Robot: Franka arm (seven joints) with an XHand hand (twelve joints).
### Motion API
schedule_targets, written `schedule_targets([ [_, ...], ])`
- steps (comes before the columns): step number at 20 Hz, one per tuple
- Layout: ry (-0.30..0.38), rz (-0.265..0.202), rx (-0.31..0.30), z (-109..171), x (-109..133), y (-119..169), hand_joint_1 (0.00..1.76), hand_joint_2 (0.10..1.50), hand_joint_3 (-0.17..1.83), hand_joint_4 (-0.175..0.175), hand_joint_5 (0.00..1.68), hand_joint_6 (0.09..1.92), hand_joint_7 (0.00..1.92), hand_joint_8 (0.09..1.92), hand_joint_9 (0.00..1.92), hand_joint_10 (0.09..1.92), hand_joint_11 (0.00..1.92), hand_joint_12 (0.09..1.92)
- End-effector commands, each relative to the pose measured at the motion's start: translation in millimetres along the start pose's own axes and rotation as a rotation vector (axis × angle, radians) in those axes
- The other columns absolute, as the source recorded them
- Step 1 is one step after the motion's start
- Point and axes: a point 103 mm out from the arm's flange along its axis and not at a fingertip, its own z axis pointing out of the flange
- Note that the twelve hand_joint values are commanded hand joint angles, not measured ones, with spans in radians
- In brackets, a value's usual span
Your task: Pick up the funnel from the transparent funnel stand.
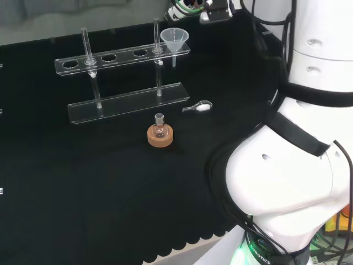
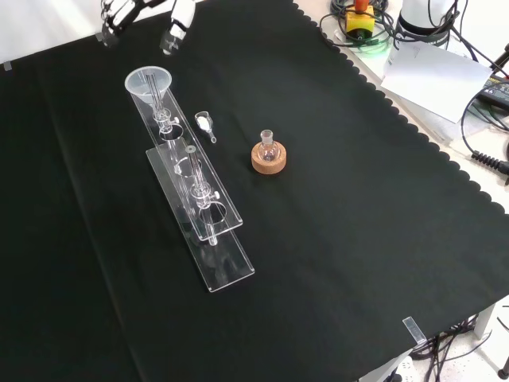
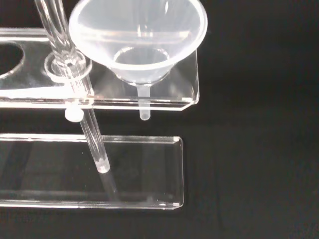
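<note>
Approach step judged in hand. Funnel [image 2: 149,83] seated in end hole of transparent funnel stand [image 2: 225,211], stem hanging below shelf. Hand [image 2: 176,30] seen in front view beyond funnel, apart from it, nothing held; finger spread cannot be told. Descent over rim called for next.
</note>
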Motion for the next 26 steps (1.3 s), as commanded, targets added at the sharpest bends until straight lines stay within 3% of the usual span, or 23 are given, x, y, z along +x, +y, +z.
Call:
schedule_targets([
  [1, -0.002, -0.024, 0.130, 19, -2, 19, 0.45, 0.89, 0.19, -0.002, 0.22, 0.09, 0.07, 0.69, 0.29, 0.72, 0.22, 1.46],
  [5, -0.008, -0.028, 0.208, 26, -3, 28, 0.49, 0.83, 0.18, 0.013, 0.11, 0.09, 0.00, 0.57, 0.20, 0.77, 0.27, 1.48],
  [10, -0.034, -0.035, 0.215, 32, -2, 33, 0.53, 0.80, 0.18, 0.019, 0.05, 0.09, 0.00, 0.43, 0.14, 0.81, 0.29, 1.50],
  [26, -0.106, -0.057, 0.226, 42, 6, 38, 0.58, 0.77, 0.20, 0.012, 0.07, 0.09, 0.00, 0.53, 0.19, 0.83, 0.36, 1.48],
])
